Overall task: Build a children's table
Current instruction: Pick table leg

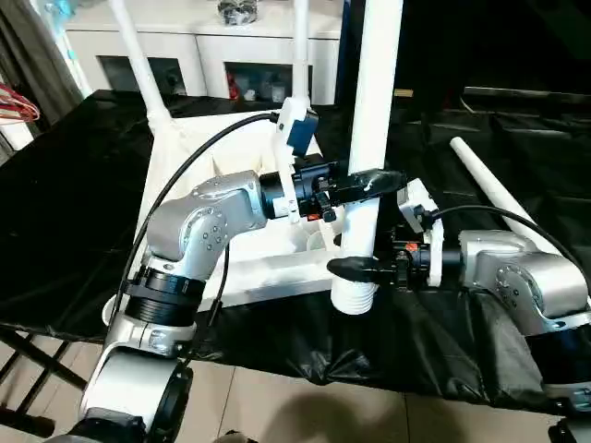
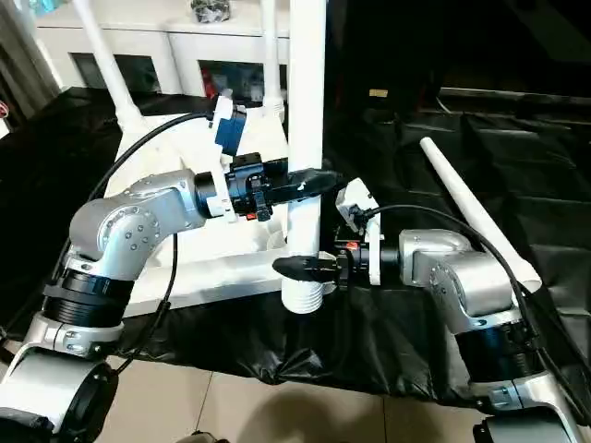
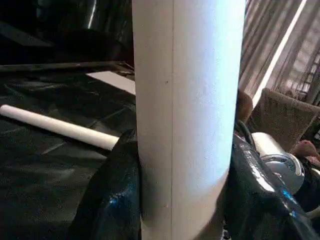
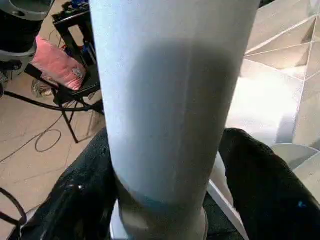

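- No brand or writing can be read on any part.
- The upright leg (image 1: 374, 120) stands between both tools: the left tool (image 1: 369, 189) is clamped on it higher up, the right tool (image 1: 355, 269) lower, just above its ribbed end.
- This end seems to hang just beside the tabletop (image 1: 231, 231) on the black surface (image 1: 74, 212).
- The left wrist view also shows the lying leg (image 3: 55, 127).

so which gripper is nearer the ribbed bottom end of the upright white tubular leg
Right. The right gripper clamps the upright white tubular leg just above its ribbed bottom end; the left gripper grips the same leg higher up.
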